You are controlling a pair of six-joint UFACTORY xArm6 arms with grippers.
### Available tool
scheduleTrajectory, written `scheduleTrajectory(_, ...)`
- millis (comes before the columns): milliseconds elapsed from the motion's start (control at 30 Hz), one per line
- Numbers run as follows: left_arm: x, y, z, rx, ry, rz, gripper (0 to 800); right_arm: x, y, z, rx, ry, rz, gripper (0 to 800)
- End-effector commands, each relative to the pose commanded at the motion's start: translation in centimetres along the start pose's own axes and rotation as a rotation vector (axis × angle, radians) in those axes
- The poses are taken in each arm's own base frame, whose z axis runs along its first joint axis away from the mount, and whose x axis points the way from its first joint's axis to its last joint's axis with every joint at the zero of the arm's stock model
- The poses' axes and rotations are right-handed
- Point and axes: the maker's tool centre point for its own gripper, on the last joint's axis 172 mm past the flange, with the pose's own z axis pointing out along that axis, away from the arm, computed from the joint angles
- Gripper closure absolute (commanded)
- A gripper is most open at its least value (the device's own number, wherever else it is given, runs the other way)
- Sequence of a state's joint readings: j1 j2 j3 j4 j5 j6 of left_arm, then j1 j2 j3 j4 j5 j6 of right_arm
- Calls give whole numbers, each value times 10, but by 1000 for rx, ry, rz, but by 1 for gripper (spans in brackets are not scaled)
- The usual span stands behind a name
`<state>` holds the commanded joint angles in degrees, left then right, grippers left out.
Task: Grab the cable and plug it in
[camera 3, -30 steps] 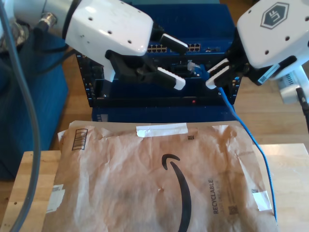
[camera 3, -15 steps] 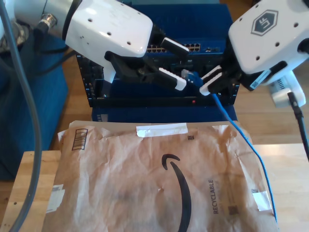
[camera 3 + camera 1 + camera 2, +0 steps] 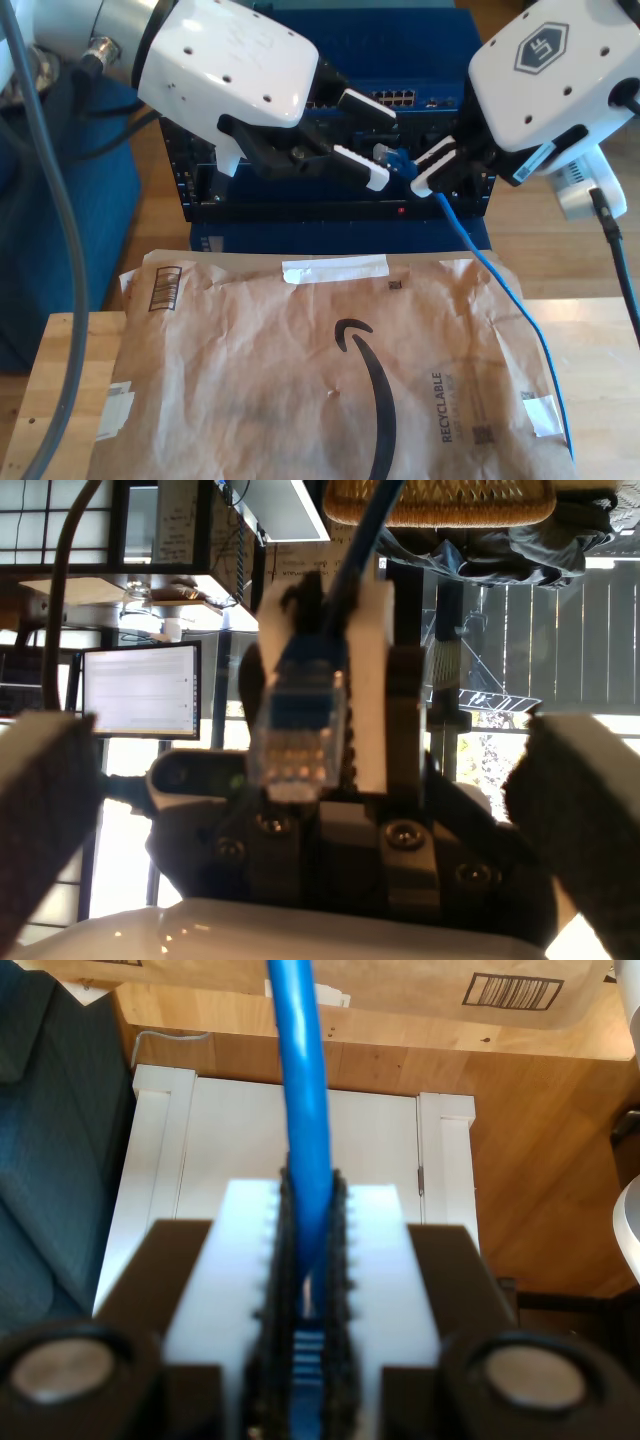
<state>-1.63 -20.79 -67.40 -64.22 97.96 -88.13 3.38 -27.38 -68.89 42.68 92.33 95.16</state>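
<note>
The blue cable (image 3: 500, 280) runs from the wooden table's edge on the exterior view's right up to my second gripper (image 3: 432, 165), which is shut on it just behind the clear plug (image 3: 385, 155). The second wrist view shows the cable (image 3: 300, 1110) clamped between that gripper's white pads (image 3: 305, 1260). My first gripper (image 3: 380, 142) reaches in from the exterior view's left, open, with the plug's tip between its white fingertips. In the first wrist view the plug (image 3: 298, 730) points at the camera, between dark pads (image 3: 45, 810) that stand wide apart and do not touch it.
Behind the grippers stands a blue rack with a network switch and its row of ports (image 3: 400, 98). A large brown paper mailer (image 3: 340, 370) covers most of the wooden table (image 3: 55, 390). A grey hose (image 3: 50, 200) hangs at the exterior view's left.
My second gripper has carried the plug toward the exterior view's left and slightly down, bringing it between my first gripper's open fingers. The first gripper has shifted a little toward it.
</note>
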Motion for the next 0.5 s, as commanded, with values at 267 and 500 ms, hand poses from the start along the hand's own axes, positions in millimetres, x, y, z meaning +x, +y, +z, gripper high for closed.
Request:
scheduleTrajectory(267, 0, -1, 2, 5, 0, 1, 334, 1, 0, 1, -5, 0, 2, 781)
scheduleTrajectory(500, 1, -1, 2, 6, 3, 0, 389, 1, -1, 1, -2, 0, 1, 781)
